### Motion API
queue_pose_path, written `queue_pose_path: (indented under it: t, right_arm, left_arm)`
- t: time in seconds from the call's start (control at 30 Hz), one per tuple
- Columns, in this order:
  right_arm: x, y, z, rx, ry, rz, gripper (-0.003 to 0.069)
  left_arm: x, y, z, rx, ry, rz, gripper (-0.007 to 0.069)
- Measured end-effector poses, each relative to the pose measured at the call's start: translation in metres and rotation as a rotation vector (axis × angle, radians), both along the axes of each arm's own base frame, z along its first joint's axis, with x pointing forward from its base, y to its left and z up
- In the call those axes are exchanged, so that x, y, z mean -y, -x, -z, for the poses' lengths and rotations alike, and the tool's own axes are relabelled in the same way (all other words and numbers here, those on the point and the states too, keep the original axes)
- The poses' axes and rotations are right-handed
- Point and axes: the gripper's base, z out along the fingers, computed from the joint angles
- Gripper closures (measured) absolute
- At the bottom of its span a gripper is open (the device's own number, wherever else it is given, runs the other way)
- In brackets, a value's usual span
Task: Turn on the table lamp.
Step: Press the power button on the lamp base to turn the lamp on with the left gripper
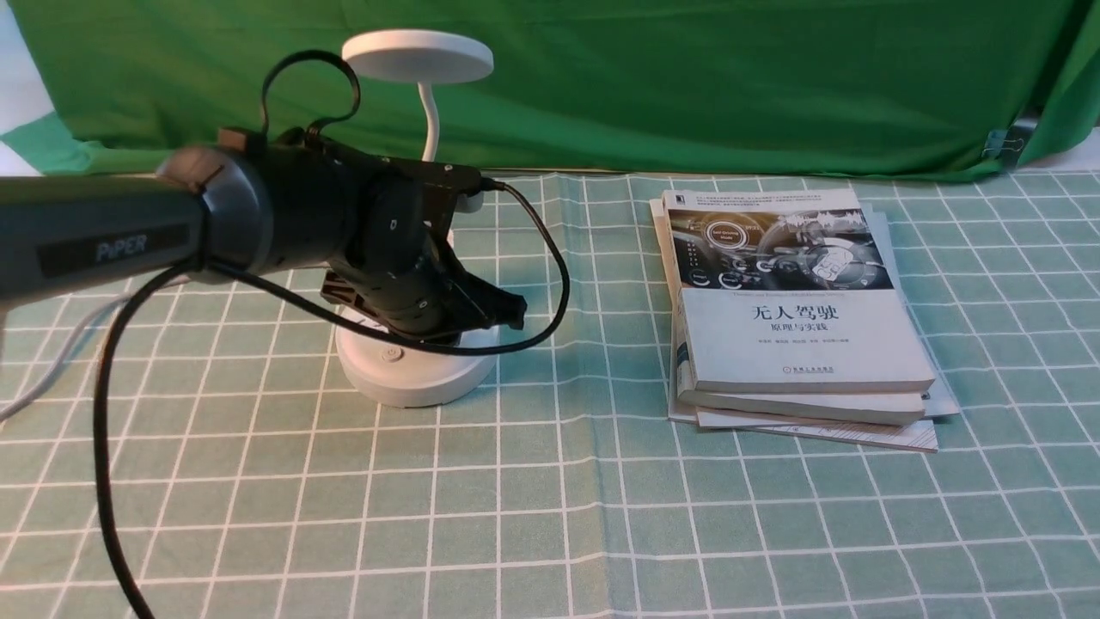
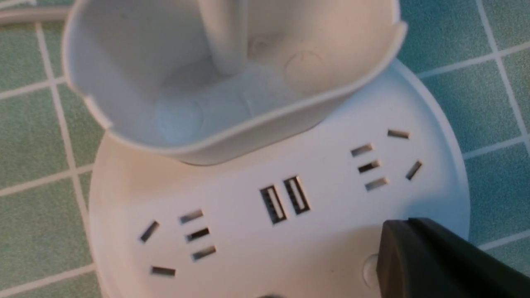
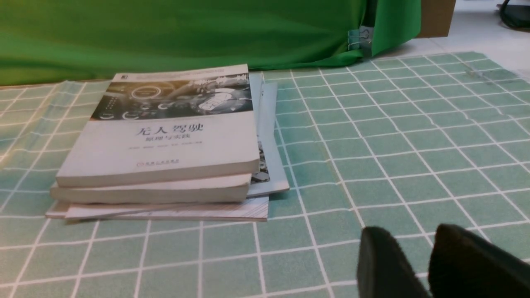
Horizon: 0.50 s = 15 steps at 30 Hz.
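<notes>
One big green cloth (image 1: 550, 516) with white lines, flat under the lamp and books. Behind, a plain green curtain (image 1: 653, 86). From the left, a dark and silver arm (image 1: 232, 206), reaching over the lamp base. On the left side of the cloth, standing up, the white table lamp (image 1: 417, 374), with a round flat head and a thin bendy neck. On the right side, a pile of books (image 1: 799, 335). Right gripper (image 3: 414, 229): let go, small gap between fingers. Left gripper (image 2: 408, 221): pinched shut, fingertips over part of a little round button (image 2: 370, 271); touching or not, hard to tell.
</notes>
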Motion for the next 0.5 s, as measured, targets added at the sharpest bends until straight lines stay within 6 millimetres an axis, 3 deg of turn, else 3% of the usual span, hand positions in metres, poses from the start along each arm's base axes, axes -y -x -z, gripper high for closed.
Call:
queue_pose_path:
  t: [0.27,0.5]
  right_arm:
    - [0.000,0.000,0.000,0.000,0.000,0.000,0.0418]
    - [0.000,0.000,0.000,0.000,0.000,0.000,0.0418]
  left_arm:
    - [0.004,-0.007,0.006,0.015,0.003,0.003,0.0621]
    - [-0.001,0.006,-0.018,-0.008,0.030,-0.020,0.0621]
